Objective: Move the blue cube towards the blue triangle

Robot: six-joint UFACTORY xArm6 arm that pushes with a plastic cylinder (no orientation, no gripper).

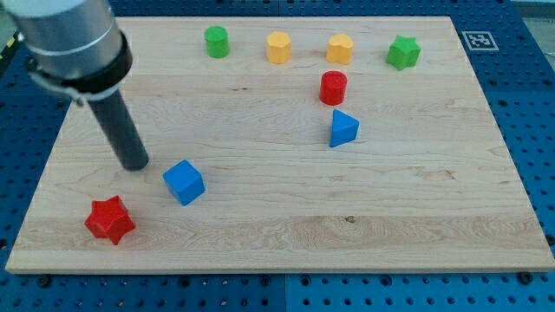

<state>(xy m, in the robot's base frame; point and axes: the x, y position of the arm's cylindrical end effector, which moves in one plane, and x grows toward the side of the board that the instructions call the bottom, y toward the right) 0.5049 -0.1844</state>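
Observation:
The blue cube (184,182) sits at the lower left of the wooden board (277,225). The blue triangle (343,128) lies right of centre, up and to the right of the cube. My tip (133,165) rests on the board just left of the blue cube and slightly above it, with a small gap between them. The rod rises from the tip to the view's upper left.
A red star (110,219) lies below my tip near the board's lower left corner. A red cylinder (333,87) stands just above the blue triangle. Along the top edge are a green cylinder (217,41), two yellow blocks (278,47) (340,48) and a green star (403,53).

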